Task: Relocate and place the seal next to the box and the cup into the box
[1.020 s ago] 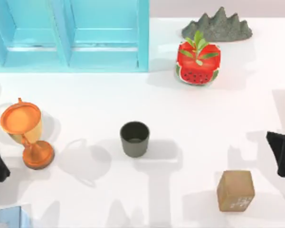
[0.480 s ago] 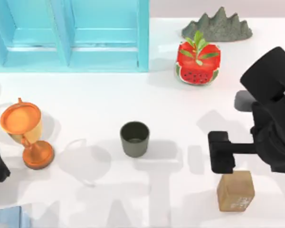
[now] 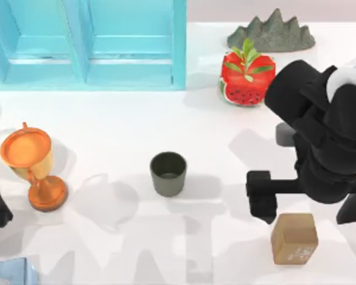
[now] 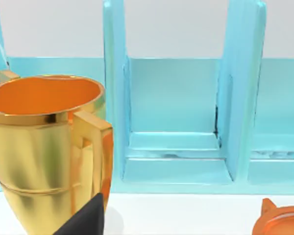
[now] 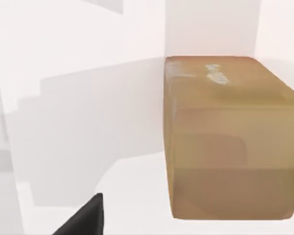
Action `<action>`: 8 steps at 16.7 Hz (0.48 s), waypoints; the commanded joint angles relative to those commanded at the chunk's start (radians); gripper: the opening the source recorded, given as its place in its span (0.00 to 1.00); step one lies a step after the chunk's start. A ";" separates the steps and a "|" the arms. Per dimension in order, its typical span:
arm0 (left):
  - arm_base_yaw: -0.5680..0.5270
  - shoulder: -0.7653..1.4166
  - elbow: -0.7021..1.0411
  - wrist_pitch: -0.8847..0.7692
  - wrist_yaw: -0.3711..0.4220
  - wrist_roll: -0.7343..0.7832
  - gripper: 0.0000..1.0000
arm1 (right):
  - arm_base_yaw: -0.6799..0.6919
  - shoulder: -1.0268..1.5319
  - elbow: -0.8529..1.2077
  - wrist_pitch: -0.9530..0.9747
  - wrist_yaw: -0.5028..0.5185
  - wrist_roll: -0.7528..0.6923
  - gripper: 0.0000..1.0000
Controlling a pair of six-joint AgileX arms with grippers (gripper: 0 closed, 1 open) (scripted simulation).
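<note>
Now right hand (image 3: 308, 208) hovers by blocky tan seal (image 3: 294, 238), rounded edges.

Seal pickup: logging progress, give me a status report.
Right hand just up-left of the seal, not holding it. Left arm parked at table's left edge. Cup mid-table, untouched. Nothing between hand and seal.

Tan-brown blocky seal (image 3: 294, 238) — pale marks on its near face — sits front right; dark olive-grey round cup (image 3: 168, 173) stands upright, centre.
</note>
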 joint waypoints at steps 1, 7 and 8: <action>0.000 0.000 0.000 0.000 0.000 0.000 1.00 | 0.000 0.000 0.000 0.000 0.000 0.000 1.00; 0.000 0.000 0.000 0.000 0.000 0.000 1.00 | 0.001 0.025 -0.053 0.076 0.000 0.002 1.00; 0.000 0.000 0.000 0.000 0.000 0.000 1.00 | 0.001 0.040 -0.078 0.119 0.000 0.003 1.00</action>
